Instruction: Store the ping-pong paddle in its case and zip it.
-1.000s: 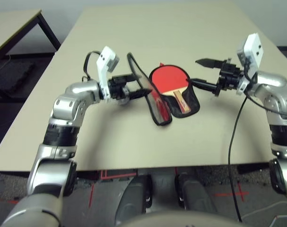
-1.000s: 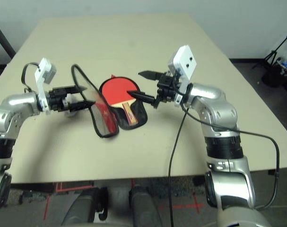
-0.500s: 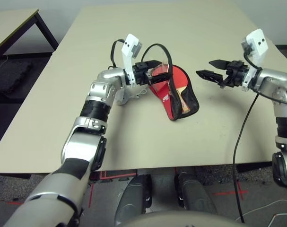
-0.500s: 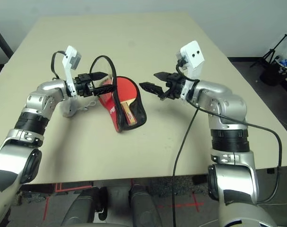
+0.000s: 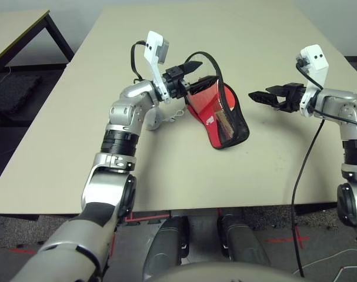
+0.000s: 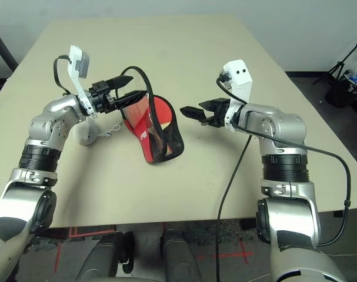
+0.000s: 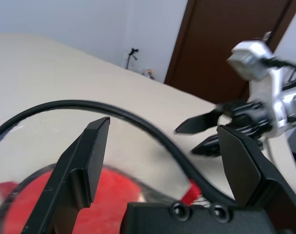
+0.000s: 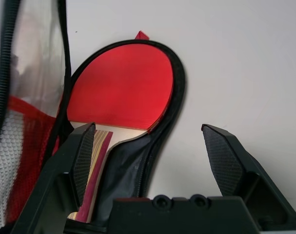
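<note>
The case's (image 5: 216,111) raised flap hides most of the ping-pong paddle (image 8: 121,87) at frame centre; its handle is cut off at the right wrist view's lower left.

One paddle (image 8: 119,85), one case (image 5: 218,114) (open).

Both arms are chunky silver metal segments with black ribbed bands at the joints. Each wrist carries a white boxy camera block, with a black cable looping off it, and the right one trails down past the forearm. The left hand (image 5: 187,75) and right hand (image 5: 262,96) each have two black wedge-shaped fingers, with small screws on the black base.
</note>
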`<state>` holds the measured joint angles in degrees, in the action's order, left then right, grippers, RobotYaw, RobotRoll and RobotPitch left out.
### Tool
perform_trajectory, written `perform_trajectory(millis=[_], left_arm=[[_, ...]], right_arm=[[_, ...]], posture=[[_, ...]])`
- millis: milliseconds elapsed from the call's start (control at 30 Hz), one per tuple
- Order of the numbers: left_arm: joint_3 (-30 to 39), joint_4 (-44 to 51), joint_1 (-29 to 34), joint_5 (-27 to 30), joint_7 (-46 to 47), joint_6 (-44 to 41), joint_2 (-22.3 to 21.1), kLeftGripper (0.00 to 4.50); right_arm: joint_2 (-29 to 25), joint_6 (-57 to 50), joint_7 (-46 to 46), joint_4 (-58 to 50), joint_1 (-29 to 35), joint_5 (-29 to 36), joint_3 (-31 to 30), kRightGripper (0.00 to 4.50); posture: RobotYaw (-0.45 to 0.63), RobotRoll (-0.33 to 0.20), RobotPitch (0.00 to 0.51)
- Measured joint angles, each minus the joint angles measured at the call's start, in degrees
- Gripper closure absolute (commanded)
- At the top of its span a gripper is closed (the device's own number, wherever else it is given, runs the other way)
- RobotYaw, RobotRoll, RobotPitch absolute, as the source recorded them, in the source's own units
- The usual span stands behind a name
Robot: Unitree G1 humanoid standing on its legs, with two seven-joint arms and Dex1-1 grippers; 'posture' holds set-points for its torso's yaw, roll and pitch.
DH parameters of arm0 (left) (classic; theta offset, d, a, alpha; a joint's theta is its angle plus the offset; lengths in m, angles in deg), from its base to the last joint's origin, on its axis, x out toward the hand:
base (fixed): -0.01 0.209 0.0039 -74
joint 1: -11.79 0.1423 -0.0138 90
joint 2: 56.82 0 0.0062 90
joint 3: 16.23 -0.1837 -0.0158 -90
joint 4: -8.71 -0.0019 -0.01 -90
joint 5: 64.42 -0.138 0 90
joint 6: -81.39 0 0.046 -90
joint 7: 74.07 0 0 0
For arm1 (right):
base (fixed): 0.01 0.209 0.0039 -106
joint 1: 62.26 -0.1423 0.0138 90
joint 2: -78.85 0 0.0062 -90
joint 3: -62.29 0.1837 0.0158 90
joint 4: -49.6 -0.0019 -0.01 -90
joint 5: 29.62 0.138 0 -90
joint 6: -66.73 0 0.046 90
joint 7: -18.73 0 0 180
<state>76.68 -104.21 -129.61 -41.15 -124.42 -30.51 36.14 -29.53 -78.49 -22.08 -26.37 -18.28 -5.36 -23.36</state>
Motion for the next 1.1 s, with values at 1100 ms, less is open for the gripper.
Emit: perform_trajectory(millis=[1100], left_arm=[[-0.63, 28.88, 17.56, 6.02, 2.73, -17.32, -12.69, 0.00]], right_arm=[[5.95, -28.43, 11.86, 3.15, 0.79, 1.92, 5.53, 0.01]], posture=[[0.00, 0.000, 0.124]])
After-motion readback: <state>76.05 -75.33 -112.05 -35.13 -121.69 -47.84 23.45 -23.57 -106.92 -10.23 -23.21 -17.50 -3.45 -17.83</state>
